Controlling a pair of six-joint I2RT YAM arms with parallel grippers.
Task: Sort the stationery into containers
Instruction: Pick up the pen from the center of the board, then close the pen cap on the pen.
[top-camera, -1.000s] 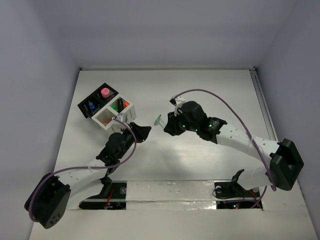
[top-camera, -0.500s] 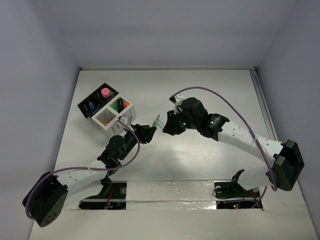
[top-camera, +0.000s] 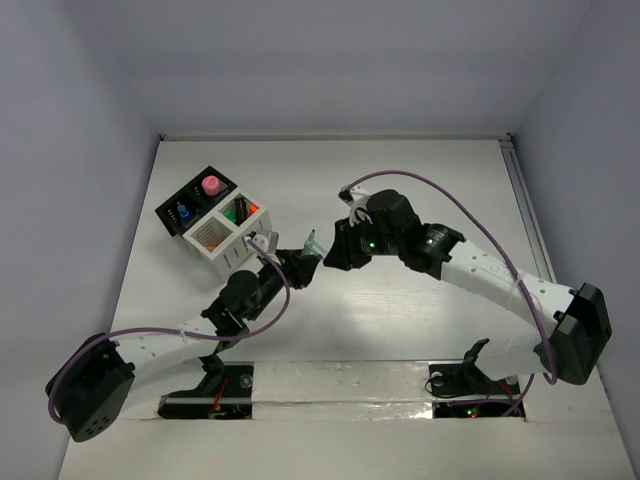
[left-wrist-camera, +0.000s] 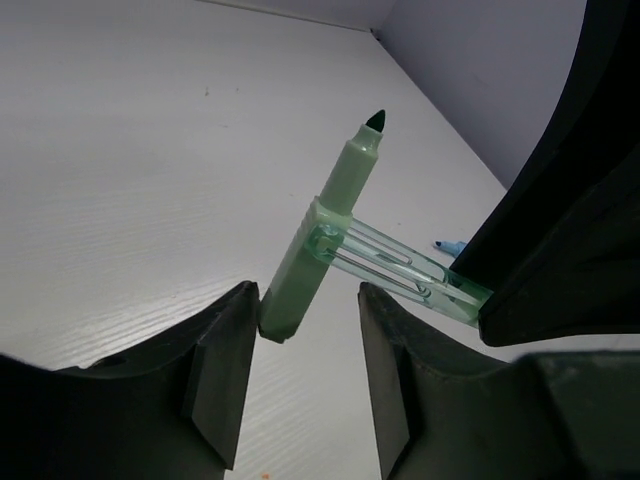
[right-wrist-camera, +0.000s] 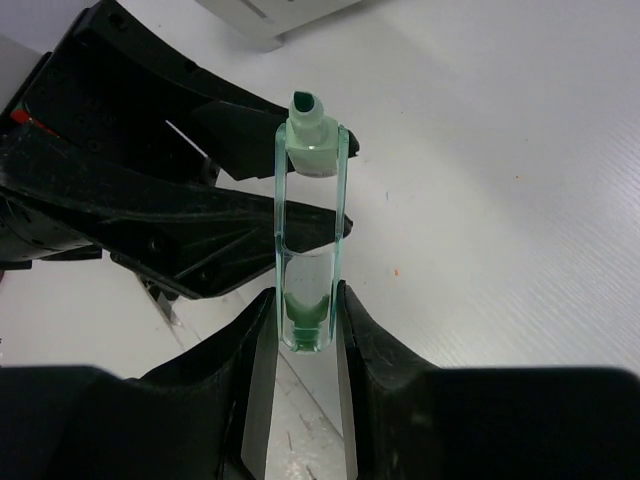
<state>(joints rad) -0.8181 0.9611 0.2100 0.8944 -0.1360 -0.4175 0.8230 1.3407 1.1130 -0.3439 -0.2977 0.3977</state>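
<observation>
My right gripper (right-wrist-camera: 305, 310) is shut on the translucent clip part (right-wrist-camera: 308, 270) of a mint green marker (right-wrist-camera: 312, 150) and holds it above the table. In the left wrist view the marker (left-wrist-camera: 320, 240) stands tilted, dark tip up, its butt end between my left gripper's (left-wrist-camera: 305, 330) open jaws, close to the left finger (left-wrist-camera: 225, 370). From above, both grippers meet at the marker (top-camera: 313, 242), left (top-camera: 303, 262), right (top-camera: 335, 250). The black container (top-camera: 172, 204) and the white one (top-camera: 205, 245) stand joined at the far left, holding pink, blue, orange and green stationery.
A blue pen (left-wrist-camera: 450, 245) lies on the table behind the right gripper's black body (left-wrist-camera: 560, 250). The white container's corner (right-wrist-camera: 280, 15) shows at the top of the right wrist view. Both arm bases sit at the near table edge.
My left gripper has moved right and forward, away from the containers, until its open jaws sit around the marker's end. The right gripper rose slightly with the marker.
</observation>
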